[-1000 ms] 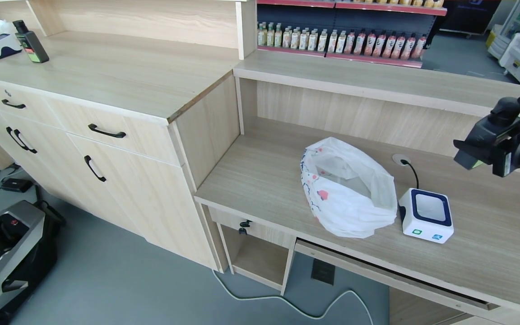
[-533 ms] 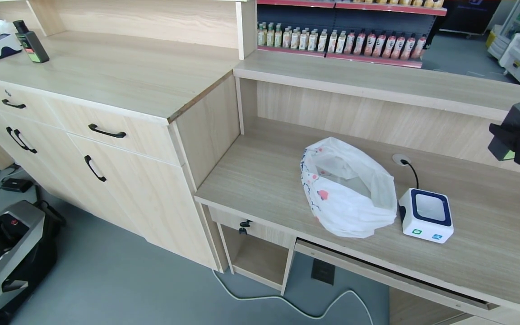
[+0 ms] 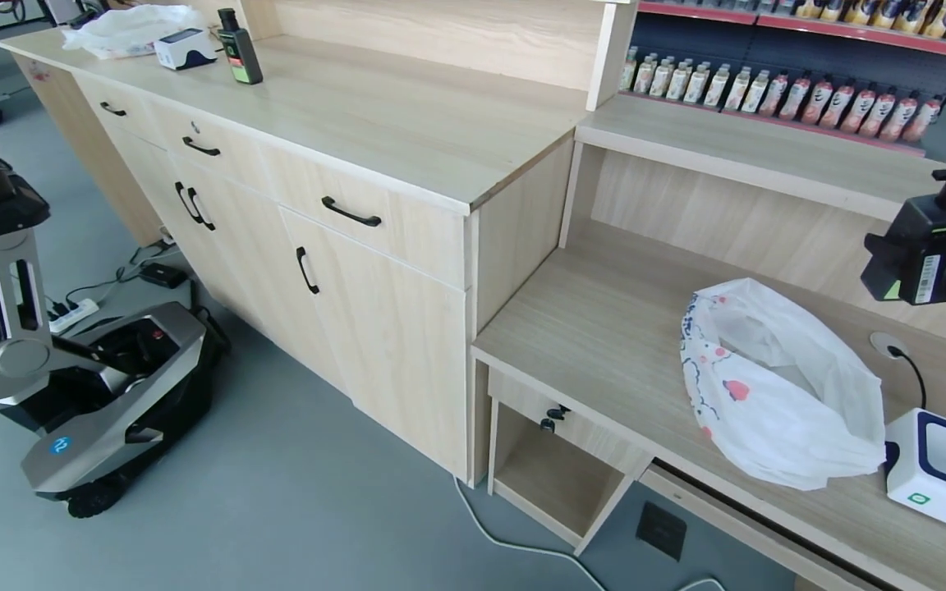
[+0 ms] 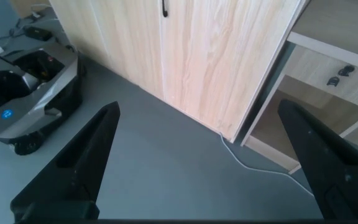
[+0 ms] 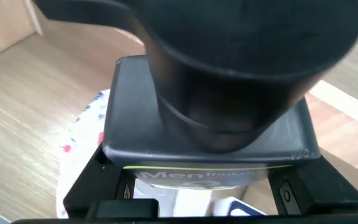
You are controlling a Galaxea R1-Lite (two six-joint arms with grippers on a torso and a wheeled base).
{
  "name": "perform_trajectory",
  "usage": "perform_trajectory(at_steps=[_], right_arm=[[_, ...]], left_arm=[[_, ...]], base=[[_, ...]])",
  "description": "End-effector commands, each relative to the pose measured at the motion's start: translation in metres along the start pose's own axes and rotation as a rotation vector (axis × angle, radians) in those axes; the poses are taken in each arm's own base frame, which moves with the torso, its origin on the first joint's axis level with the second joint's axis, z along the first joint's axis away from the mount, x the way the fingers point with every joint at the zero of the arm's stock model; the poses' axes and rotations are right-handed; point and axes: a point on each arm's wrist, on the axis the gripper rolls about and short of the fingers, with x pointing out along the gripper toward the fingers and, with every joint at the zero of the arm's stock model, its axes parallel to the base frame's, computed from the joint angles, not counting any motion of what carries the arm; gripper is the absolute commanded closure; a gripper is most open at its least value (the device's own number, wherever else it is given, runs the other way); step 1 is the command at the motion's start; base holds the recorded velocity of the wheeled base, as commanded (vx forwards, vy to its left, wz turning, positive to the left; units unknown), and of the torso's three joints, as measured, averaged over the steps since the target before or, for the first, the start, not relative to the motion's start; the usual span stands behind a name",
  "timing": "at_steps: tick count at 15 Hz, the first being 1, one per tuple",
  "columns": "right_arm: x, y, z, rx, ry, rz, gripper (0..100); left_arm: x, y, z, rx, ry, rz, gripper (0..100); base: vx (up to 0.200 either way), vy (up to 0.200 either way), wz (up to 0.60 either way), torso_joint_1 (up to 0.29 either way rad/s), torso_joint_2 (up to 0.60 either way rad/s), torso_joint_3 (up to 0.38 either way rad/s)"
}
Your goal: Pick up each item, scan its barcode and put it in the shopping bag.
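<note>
Counter point(image 3: 604, 328), bottle point(image 3: 920, 258) in R claw point(image 5: 210, 190), near bag point(image 3: 777, 394)

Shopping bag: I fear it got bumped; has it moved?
No. The shopping bag still lies close beside the scanner, by the cable hole; the camera turned.

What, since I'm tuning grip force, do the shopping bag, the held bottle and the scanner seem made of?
Shopping bag: thin white plastic film, crinkled, slumped, slightly translucent.
Bottle in the right gripper: likely hard plastic, dark matte body, smooth round cap.
Scanner: rigid white plastic housing, glossy window on top, perhaps glass or acrylic.
</note>
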Motion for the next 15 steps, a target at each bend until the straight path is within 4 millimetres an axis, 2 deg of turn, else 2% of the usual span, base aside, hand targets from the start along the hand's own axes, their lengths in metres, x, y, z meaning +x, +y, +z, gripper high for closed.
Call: perform_trajectory(at_steps=[1, 2, 5, 11, 15], right_arm=[[0.031, 0.009, -0.028, 0.002, 0.109, 0.018, 100], [0.052, 0.008, -0.051, -0.002, 0.18, 0.005, 100], [0.077, 0.011, -0.078, 0.002, 0.251, 0.002, 100], [0.099, 0.022, -0.115, 0.0, 0.298, 0.02, 100], [0.112, 0.031, -0.134, 0.015, 0.294, 0.131, 100]], left_arm=[[0.0, 0.0, 0.0, -0.001, 0.0, -0.002, 0], [0.0, 0.0, 0.0, -0.001, 0.0, -0.001, 0], [0.0, 0.0, 0.0, -0.001, 0.0, -0.001, 0], [0.0, 0.0, 0.0, -0.001, 0.0, -0.002, 0], [0.0, 0.0, 0.0, -0.001, 0.0, -0.001, 0]], base=[[0.0, 0.0, 0.0, 0.0, 0.0, 0.0], [0.0, 0.0, 0.0, 0.0, 0.0, 0.0], [0.0, 0.0, 0.0, 0.0, 0.0, 0.0], [0.0, 0.0, 0.0, 0.0, 0.0, 0.0], [0.0, 0.0, 0.0, 0.0, 0.0, 0.0]])
